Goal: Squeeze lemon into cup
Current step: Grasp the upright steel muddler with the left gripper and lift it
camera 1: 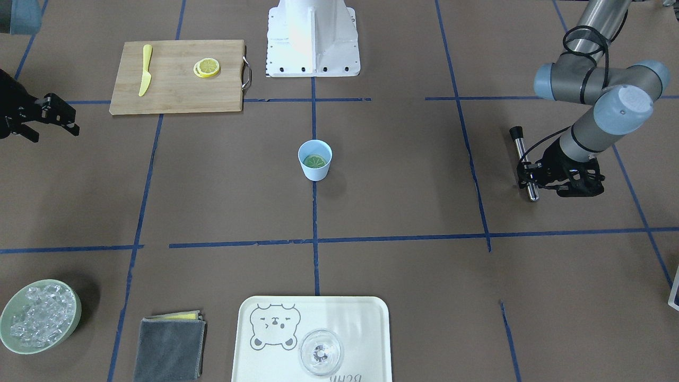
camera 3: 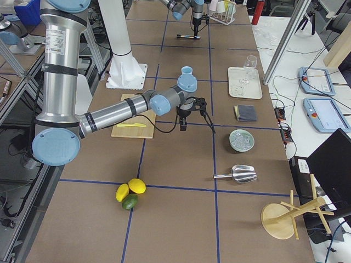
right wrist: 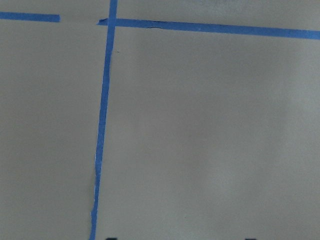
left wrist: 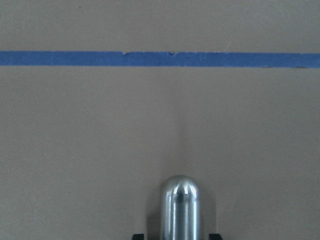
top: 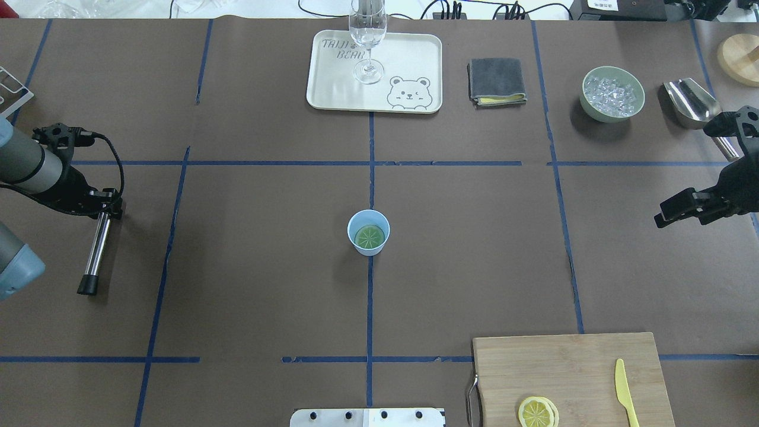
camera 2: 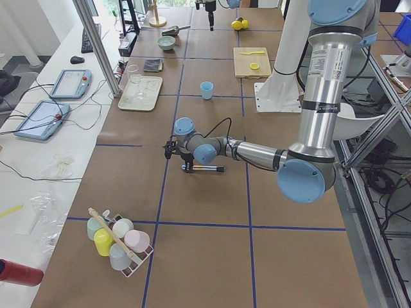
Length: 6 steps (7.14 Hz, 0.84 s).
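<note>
The light-blue cup [top: 356, 222] stands upright at the table's middle, also in the front view [camera 1: 315, 173]. A round lime slice [top: 369, 237] lies flat inside it on the bottom [camera 1: 314, 161]. My left gripper [top: 107, 204] is far to the cup's left, low over the table, and closing on a steel rod with a black end [top: 95, 252]. The rod's rounded tip shows in the left wrist view [left wrist: 181, 207]. My right gripper [top: 685, 175] hangs open and empty far to the cup's right [camera 1: 53, 132].
A wooden cutting board [top: 569, 367] at the near right carries a stacked pair of lemon slices [top: 538, 412] and a yellow knife [top: 625, 391]. At the far edge are a tray [top: 332, 77] with a clear glass [top: 367, 35], a grey cloth [top: 496, 80], an ice bowl [top: 612, 93] and a metal scoop [top: 691, 102].
</note>
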{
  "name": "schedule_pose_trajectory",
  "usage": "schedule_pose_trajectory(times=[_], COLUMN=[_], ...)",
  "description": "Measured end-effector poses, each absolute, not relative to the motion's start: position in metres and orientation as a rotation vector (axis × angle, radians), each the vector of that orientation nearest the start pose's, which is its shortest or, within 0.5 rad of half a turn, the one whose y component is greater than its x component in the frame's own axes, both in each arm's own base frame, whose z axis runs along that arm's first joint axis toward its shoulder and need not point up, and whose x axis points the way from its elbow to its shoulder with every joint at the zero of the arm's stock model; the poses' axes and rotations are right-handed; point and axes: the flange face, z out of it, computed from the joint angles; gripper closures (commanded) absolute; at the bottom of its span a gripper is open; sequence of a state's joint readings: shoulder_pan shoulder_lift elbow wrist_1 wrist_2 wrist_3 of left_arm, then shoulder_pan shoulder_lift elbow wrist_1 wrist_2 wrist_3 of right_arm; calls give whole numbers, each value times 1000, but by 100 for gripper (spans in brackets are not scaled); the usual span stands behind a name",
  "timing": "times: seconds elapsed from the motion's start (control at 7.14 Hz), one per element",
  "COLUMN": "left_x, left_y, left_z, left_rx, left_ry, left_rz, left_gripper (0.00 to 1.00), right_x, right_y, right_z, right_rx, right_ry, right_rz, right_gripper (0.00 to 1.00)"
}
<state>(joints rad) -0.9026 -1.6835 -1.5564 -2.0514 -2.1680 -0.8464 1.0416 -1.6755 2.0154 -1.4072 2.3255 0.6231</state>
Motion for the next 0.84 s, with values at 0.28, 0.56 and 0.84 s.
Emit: schedule_pose_trajectory(times=[0.28, 0.56, 0.84], left_x=[291, 287, 283], left_y=[-493, -490, -486], left_z=[560, 540, 486], left_rx=[21, 55, 166], left_ry=[797, 820, 880], left_rz=[5, 22, 115], left_gripper=[100, 100, 100], right_x=[-170, -170, -170], right_y=[-419, -419, -419], right_z=[469, 468, 466], right_rx=[-2, -2, 1], right_ry=[-884, -887, -891], right_rz=[-103, -104, -105], right_gripper=[12, 11, 10])
